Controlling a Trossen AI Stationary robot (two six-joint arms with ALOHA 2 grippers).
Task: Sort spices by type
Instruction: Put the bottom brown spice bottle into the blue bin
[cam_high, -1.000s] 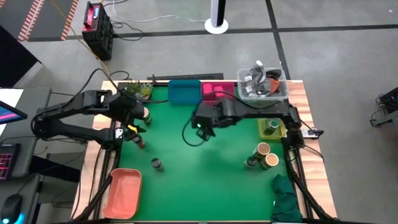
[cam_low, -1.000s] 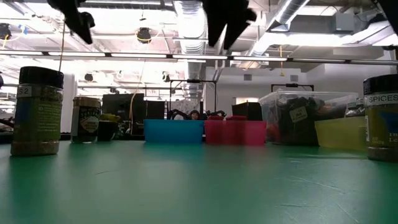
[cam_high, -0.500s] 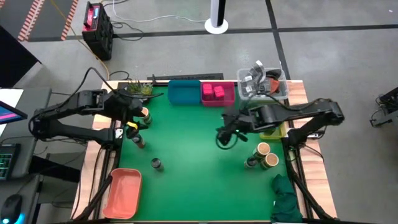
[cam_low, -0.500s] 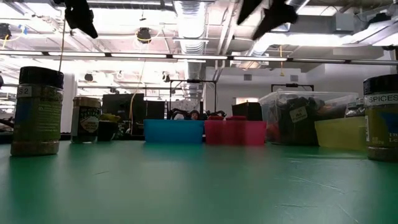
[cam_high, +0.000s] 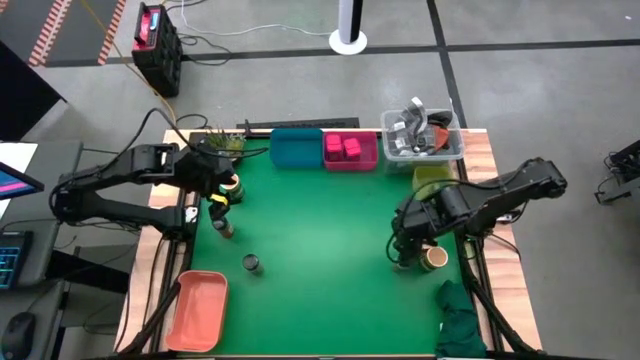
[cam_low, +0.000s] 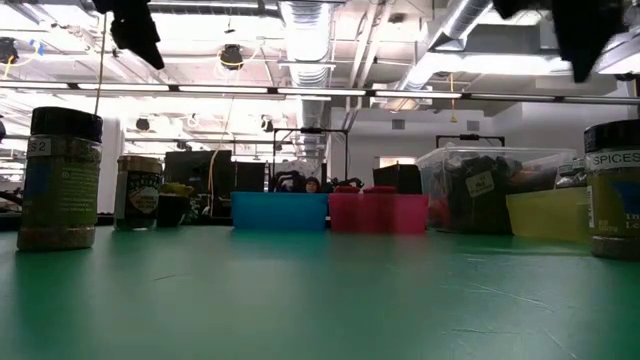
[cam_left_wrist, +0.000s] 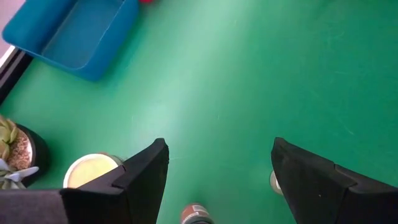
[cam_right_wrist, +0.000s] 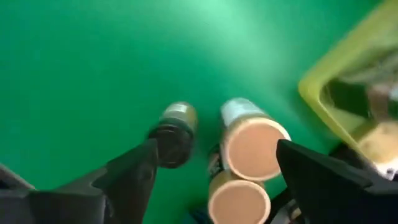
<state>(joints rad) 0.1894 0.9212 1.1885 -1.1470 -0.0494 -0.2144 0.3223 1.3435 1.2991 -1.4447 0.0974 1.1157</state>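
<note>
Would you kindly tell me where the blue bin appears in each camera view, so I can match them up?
High view: the blue bin sits at the table's far edge, left of the pink bin.
Low view: centre background, again left of the pink bin.
Left wrist view: top left corner.
Right wrist view: not in it.
Shared landmark: the pink bin.

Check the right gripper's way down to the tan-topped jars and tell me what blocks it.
Nothing visible blocks it. The right gripper hangs open above the two tan-topped jars, with only open air between. A dark-lidded jar stands close beside them on the green mat, near enough to get bumped on the descent.
</note>
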